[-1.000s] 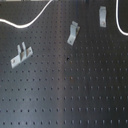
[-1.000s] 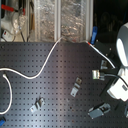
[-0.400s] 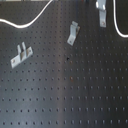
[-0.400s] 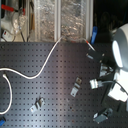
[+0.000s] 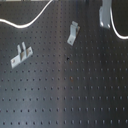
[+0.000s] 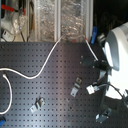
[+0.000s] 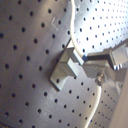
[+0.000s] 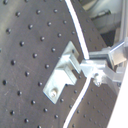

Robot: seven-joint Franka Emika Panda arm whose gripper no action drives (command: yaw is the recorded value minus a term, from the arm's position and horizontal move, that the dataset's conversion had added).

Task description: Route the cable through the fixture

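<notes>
- The white cable (image 6: 47,62) runs in a long curve over the black pegboard table (image 5: 75,95). In the second exterior view it sweeps from that view's left edge up to the top middle, then slants down toward the robot.
- In both wrist views the cable passes right beside a small metal clip (image 8: 62,72), at or against its slotted end (image 7: 67,65). Whether it is seated in the slot I cannot tell.
- The pincer (image 8: 97,70) seems clamped on the cable at the clip, its fingers together, though the blur leaves some doubt.
- My reading: the first clip is being threaded. The next move calls for drawing the cable down into the slot without letting it slip off the edge.
- Two more clips wait: one (image 5: 73,33) in the middle of the first exterior view, another (image 5: 20,55) toward the first exterior view's left, both well apart from the cable.
- Shelving and clutter (image 6: 60,20) stand behind the table, out of the way.
</notes>
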